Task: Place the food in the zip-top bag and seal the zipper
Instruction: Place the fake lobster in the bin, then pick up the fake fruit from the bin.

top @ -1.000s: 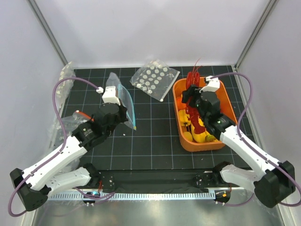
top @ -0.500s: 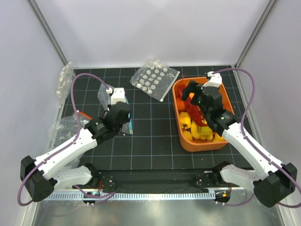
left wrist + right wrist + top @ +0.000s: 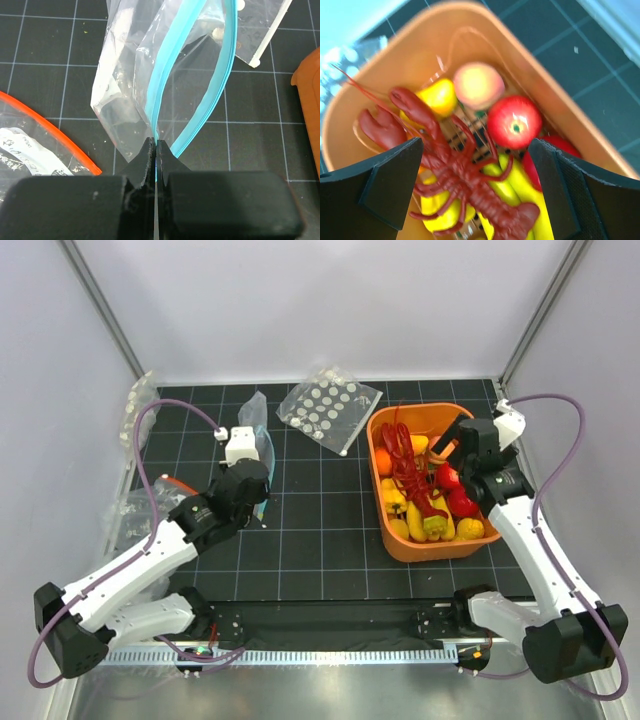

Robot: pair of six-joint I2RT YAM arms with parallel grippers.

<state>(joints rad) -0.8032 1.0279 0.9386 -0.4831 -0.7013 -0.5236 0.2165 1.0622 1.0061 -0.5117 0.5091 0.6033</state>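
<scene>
Left wrist: left tool (image 3: 156,150) clamps the zipper (image 3: 227,65); right wrist: right tool (image 3: 475,182) gapes over the food (image 3: 522,187).

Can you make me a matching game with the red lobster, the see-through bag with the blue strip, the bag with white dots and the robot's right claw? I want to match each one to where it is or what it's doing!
Things:
1. red lobster
2. zip-top bag
3. bag with white dots
4. right gripper

Place or state:
A. pinched at its blue edge by the left gripper
B. lying in the orange bin on the yellow fruit
C. wide open, holding nothing, over the bin
D. lying flat, nothing touching it

Pairs: 1-B, 2-A, 3-D, 4-C
</scene>
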